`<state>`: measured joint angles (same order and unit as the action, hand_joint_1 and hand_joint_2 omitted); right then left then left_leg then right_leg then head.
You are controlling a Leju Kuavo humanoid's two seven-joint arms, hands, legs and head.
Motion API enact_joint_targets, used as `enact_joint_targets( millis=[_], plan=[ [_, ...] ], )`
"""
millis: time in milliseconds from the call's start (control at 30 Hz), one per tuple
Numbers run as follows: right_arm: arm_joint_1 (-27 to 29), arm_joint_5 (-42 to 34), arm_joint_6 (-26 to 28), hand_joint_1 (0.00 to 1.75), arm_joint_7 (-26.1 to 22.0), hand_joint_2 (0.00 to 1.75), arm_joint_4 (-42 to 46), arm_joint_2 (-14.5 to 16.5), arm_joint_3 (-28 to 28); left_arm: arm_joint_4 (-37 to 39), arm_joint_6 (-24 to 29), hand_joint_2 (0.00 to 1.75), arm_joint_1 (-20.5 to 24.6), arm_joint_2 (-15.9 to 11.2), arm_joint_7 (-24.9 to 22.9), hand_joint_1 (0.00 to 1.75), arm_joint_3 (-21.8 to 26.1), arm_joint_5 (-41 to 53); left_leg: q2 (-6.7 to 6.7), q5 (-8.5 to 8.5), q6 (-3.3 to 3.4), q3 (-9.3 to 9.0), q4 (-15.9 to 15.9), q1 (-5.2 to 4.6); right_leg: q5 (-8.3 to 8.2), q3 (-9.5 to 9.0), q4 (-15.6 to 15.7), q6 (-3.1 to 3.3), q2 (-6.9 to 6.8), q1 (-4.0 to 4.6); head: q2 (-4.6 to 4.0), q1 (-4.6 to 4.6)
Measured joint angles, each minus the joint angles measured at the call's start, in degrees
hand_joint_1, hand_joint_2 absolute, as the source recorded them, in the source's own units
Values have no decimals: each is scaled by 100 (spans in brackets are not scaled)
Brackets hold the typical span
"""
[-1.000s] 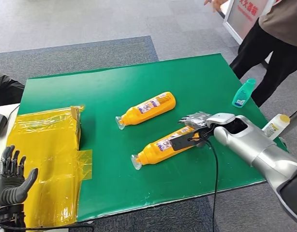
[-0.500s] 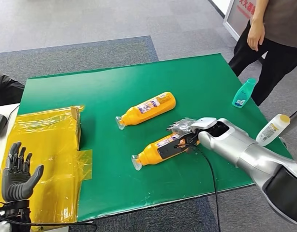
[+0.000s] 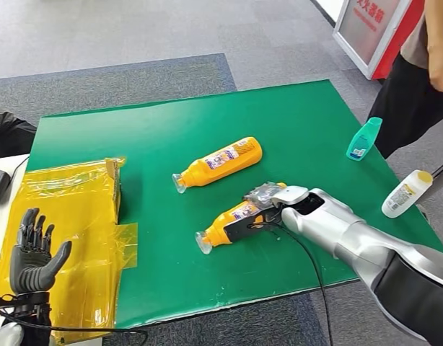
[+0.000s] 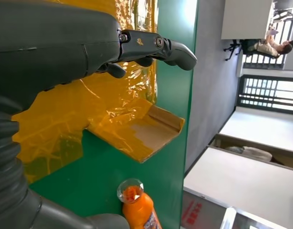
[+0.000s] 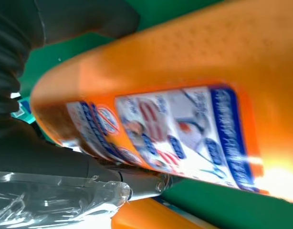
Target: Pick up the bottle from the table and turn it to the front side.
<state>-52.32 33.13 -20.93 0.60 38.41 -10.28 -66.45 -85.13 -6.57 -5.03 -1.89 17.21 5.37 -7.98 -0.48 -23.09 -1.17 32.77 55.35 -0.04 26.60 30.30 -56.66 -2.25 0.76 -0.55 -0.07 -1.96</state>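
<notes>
**Orange bottle lying on the green mat, right hand open around its body**

Orange bottle (image 3: 230, 221), the nearer of two, lies on its side on the green table mat (image 3: 154, 137), its clear cap pointing toward the robot's left and its label facing up. The right hand (image 3: 261, 207) is open around it at the thick end: a dark thumb runs along the near side of the body and the plastic-covered fingers (image 3: 258, 192) lie over the far side. In the right wrist view the bottle's printed label (image 5: 166, 133) is very close and blurred, with the fingers under it. Whether the bottle is lifted off the mat or resting on it, I cannot tell.

A second orange bottle (image 3: 219, 163) lies on its side just beyond, apart from the first and roughly parallel to it, cap also toward the robot's left.

The left hand (image 3: 33, 254) is raised at the table's near left corner, fingers spread and holding nothing, above a cardboard box wrapped in yellow film (image 3: 67, 216).

Near the mat's right edge lie a teal bottle (image 3: 363, 138) and, closer to the robot, a white bottle with a yellow cap (image 3: 405, 193). A person in dark trousers (image 3: 410, 101) stands past the table's far right corner.
</notes>
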Motion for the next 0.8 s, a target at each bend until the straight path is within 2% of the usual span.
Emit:
enact_joint_targets(
  millis=[333, 533, 667, 800],
  plan=[
    [-31, 89, 121, 175, -20, 175, -251, 62, 2, 0, 68, 175, 1, -41, 2, 0, -87, -48, 0, 4, -1, -1, 0, 0, -3, -3, 0, -2, -1, 0, 0, 0],
    [46, 52, 420, 175, 17, 175, -250, 45, 91, -1, 101, 175, -43, -54, 3, 0, -83, -58, 0, 4, -1, 0, 1, 0, -4, -2, 0, -3, -1, 0, 0, -1],
    [278, -250, 904, 175, -134, 175, 31, -105, 432, -34, 101, 175, -149, -54, 3, 0, -47, -52, 0, 4, -1, 1, 1, 0, -3, 0, 0, -3, 0, 0, 0, -1],
    [808, -719, 1425, 175, -464, 175, 821, -292, 1133, -137, 75, 175, -250, -49, 18, 0, 31, 34, -3, 2, -2, 5, 1, 0, -2, 3, 0, -2, 0, 0, 0, -1]
  ],
)
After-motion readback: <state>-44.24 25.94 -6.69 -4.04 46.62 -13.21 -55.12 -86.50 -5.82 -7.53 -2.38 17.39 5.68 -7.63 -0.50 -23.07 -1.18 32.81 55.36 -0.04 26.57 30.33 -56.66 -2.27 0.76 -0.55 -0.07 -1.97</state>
